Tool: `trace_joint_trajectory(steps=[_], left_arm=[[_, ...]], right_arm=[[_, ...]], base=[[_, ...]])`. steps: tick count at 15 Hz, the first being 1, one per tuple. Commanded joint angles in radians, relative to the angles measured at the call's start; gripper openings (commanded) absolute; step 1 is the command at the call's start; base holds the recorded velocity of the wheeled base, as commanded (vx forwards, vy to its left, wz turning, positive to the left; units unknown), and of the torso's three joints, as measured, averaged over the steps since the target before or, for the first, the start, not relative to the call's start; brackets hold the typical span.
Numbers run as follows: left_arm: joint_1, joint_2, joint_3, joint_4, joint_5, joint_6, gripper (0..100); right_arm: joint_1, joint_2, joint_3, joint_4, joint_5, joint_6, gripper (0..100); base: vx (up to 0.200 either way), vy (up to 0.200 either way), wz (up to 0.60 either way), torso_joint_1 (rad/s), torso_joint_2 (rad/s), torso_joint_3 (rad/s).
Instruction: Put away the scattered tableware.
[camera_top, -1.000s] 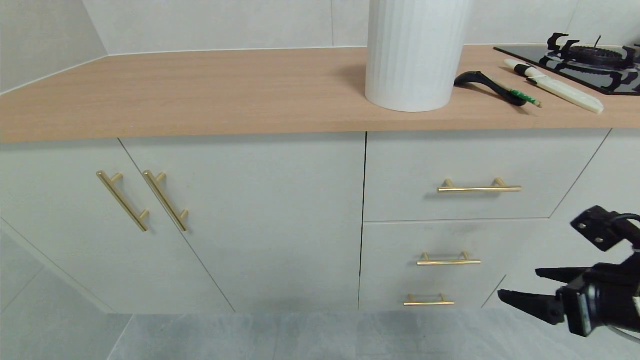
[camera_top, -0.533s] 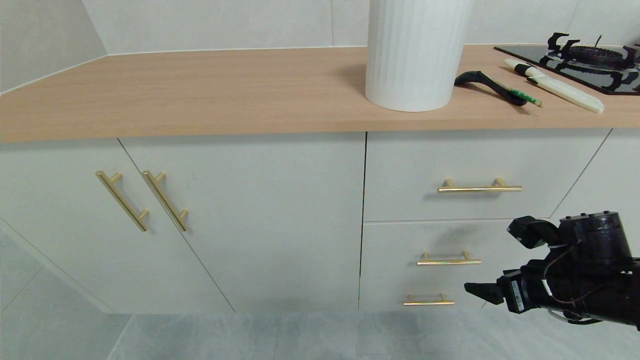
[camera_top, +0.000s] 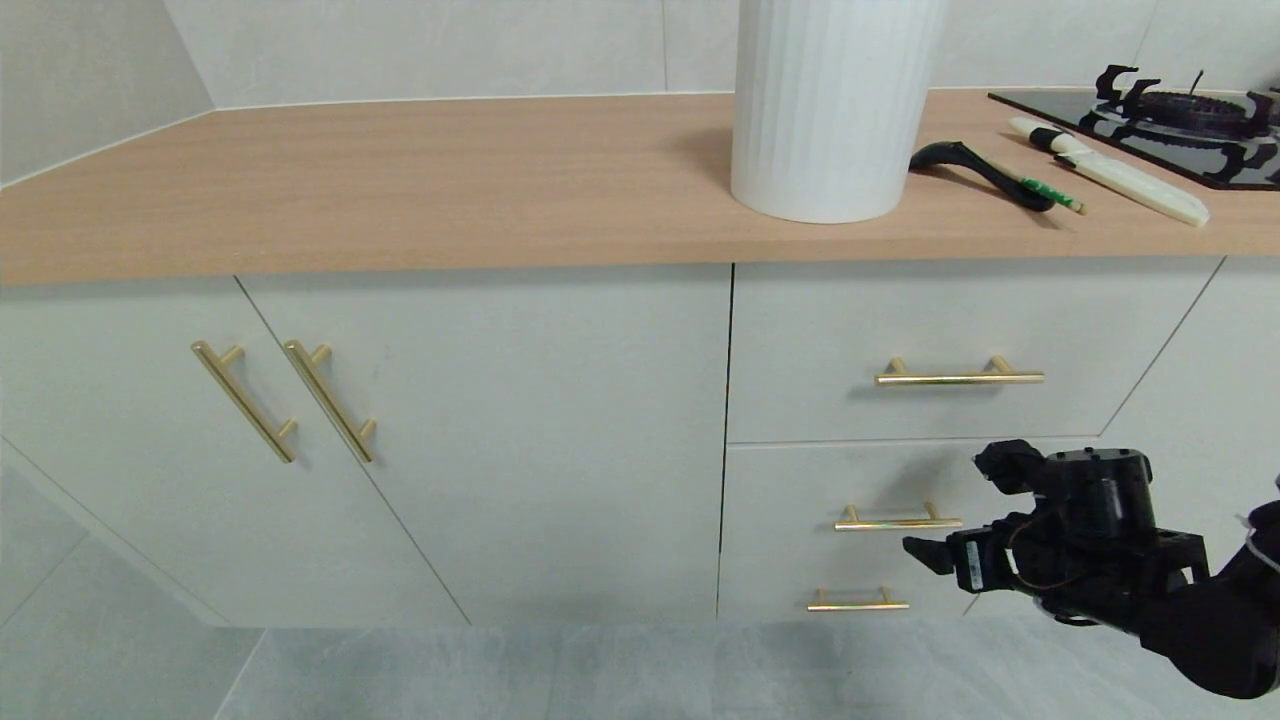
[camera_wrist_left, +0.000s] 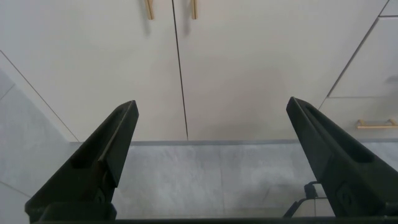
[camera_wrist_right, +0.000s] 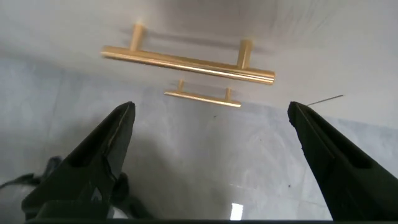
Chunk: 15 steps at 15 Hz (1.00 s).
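Observation:
On the wooden counter (camera_top: 400, 190) a black ladle (camera_top: 975, 165), green-banded chopsticks (camera_top: 1048, 192) and a white knife (camera_top: 1110, 172) lie beside a tall white ribbed container (camera_top: 830, 110). My right gripper (camera_top: 930, 550) hangs low in front of the drawer stack, open, just right of the middle drawer handle (camera_top: 897, 521). In the right wrist view the right gripper (camera_wrist_right: 211, 111) has wide-spread fingers that frame that middle drawer handle (camera_wrist_right: 186, 62) and the bottom handle (camera_wrist_right: 202, 96), touching neither. The left gripper (camera_wrist_left: 211, 104) is open and empty, facing cabinet doors above the floor.
A gas hob (camera_top: 1180, 120) sits at the counter's far right. Below are two cabinet doors with slanted gold handles (camera_top: 285, 400) and three drawers, the top one with a long gold handle (camera_top: 958, 377). Grey tiled floor (camera_top: 600, 670) lies in front.
My right arm has swung left and down from the lower right corner toward the drawers, and its wrist has turned. The things on the counter have not moved.

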<state>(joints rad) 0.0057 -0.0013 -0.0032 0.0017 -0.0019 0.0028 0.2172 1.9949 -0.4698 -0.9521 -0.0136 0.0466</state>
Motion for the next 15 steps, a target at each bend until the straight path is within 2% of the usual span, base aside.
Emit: trace_joint_trajectory(steps=[1, 3, 5, 10, 13, 15], left_arm=[[0.0, 0.001, 0.0, 0.0, -0.001, 0.0, 100], [0.0, 0.001, 0.0, 0.0, 0.0, 0.0, 100], [0.0, 0.001, 0.0, 0.0, 0.0, 0.0, 100], [0.0, 0.001, 0.0, 0.0, 0.0, 0.0, 100], [0.0, 0.001, 0.002, 0.0, -0.001, 0.0, 100], [0.0, 0.001, 0.0, 0.0, -0.001, 0.0, 100]], right_arm=[[0.004, 0.085, 0.002, -0.053, -0.025, 0.026, 100], [0.011, 0.145, 0.002, -0.178, -0.085, 0.059, 100], [0.011, 0.173, 0.002, -0.251, -0.094, 0.062, 100], [0.036, 0.197, -0.009, -0.278, -0.128, 0.096, 100], [0.04, 0.246, -0.018, -0.396, -0.18, 0.114, 100], [0.04, 0.259, -0.023, -0.407, -0.186, 0.113, 100]], base=[[0.0, 0.0, 0.0, 0.0, 0.0, 0.0], [0.0, 0.0, 0.0, 0.0, 0.0, 0.0], [0.0, 0.0, 0.0, 0.0, 0.0, 0.0], [0.0, 0.0, 0.0, 0.0, 0.0, 0.0], [0.0, 0.0, 0.0, 0.0, 0.0, 0.0], [0.0, 0.0, 0.0, 0.0, 0.0, 0.0]])
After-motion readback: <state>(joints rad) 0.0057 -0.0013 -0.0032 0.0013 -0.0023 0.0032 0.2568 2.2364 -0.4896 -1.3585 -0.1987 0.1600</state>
